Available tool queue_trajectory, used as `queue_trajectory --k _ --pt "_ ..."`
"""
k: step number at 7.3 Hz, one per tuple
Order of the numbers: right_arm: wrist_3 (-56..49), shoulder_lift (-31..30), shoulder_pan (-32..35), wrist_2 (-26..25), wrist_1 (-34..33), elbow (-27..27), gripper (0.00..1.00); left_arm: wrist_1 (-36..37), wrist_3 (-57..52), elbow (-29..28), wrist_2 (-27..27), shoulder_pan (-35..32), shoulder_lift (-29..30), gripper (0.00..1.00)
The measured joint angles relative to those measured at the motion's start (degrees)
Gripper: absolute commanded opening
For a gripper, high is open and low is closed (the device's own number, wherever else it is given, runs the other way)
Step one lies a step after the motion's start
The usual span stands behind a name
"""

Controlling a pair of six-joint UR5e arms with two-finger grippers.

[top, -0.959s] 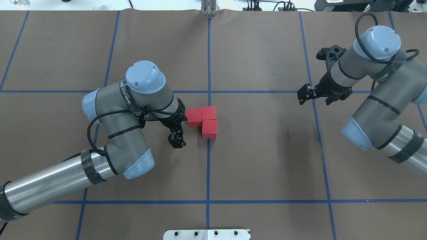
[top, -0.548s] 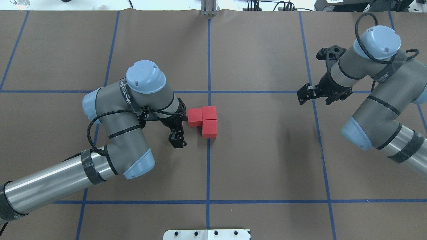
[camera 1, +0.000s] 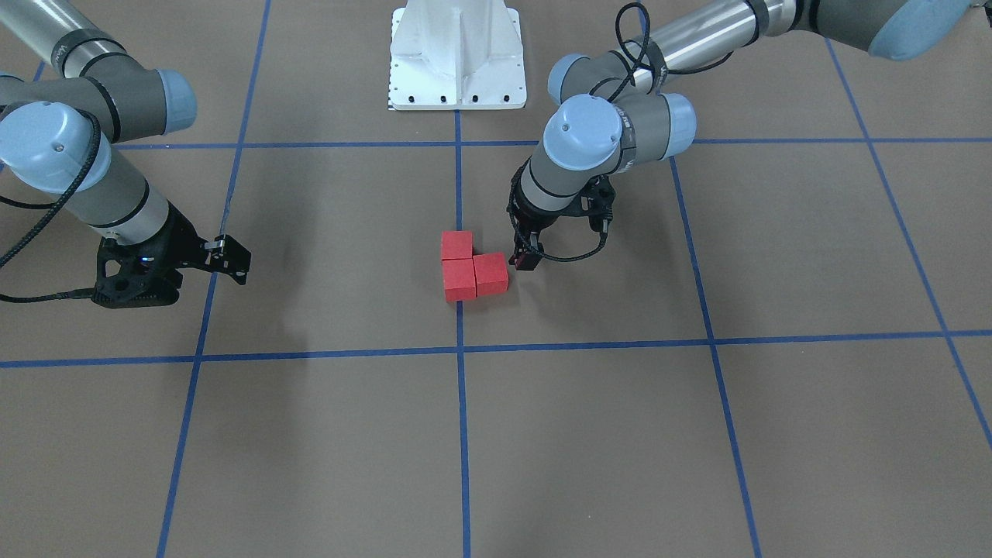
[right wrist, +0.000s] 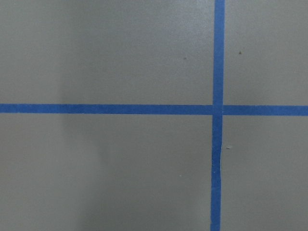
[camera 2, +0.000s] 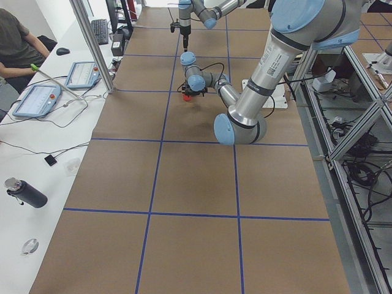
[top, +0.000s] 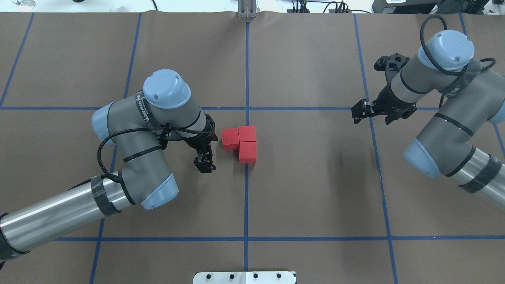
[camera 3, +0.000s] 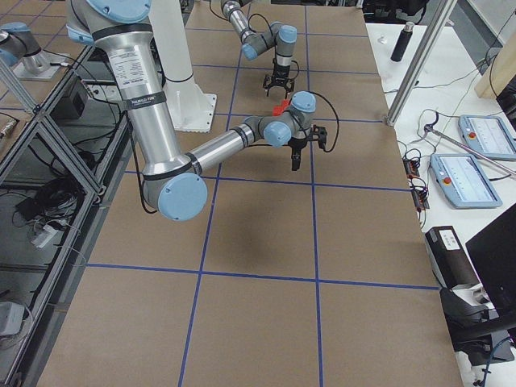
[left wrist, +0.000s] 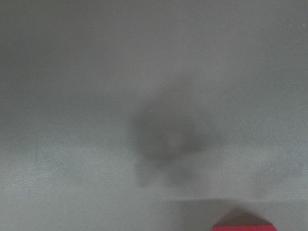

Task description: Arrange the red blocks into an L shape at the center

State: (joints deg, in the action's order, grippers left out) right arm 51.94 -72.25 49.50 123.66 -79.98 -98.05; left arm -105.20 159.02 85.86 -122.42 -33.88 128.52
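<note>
Three red blocks touch in an L on the brown center, at the middle blue tape line (top: 246,79). One block (top: 247,133) and another (top: 247,152) lie on the line, and the third (top: 230,139) sits to their left. In the front-facing view the red blocks (camera 1: 473,267) show the same L. My left gripper (top: 208,150) is open, low over the table just left of the blocks, with a small gap to the nearest one. A red corner (left wrist: 244,226) shows at the bottom of the blurred left wrist view. My right gripper (top: 376,114) hangs open, far right, holding nothing.
The white robot base plate (top: 244,277) is at the near table edge. A metal bracket (top: 247,10) stands at the far edge. A person (camera 2: 18,43) sits at a side table with tablets (camera 2: 37,101). The right wrist view shows a tape crossing (right wrist: 218,109).
My left arm has drawn back to the left, away from the blocks, opening a small gap. The three blocks and the right arm have stayed put.
</note>
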Motion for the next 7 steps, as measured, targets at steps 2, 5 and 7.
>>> queue_trajectory --k 2,5,7 --pt "0.11 -0.04 0.43 0.01 0.00 -0.62 1.00 0.01 -4.35 2.86 -0.33 -2.09 -3.48 1.00" --pt "-0.53 -2.91 6.36 0.74 -0.03 -2.72 1.00 -0.03 -25.17 12.04 -1.41 -7.68 -15.70 1.00" --pt "-4.82 -5.61 11.62 2.00 -0.40 -2.76 1.00 -0.37 -47.39 17.64 -2.32 -14.12 -26.52 1.00"
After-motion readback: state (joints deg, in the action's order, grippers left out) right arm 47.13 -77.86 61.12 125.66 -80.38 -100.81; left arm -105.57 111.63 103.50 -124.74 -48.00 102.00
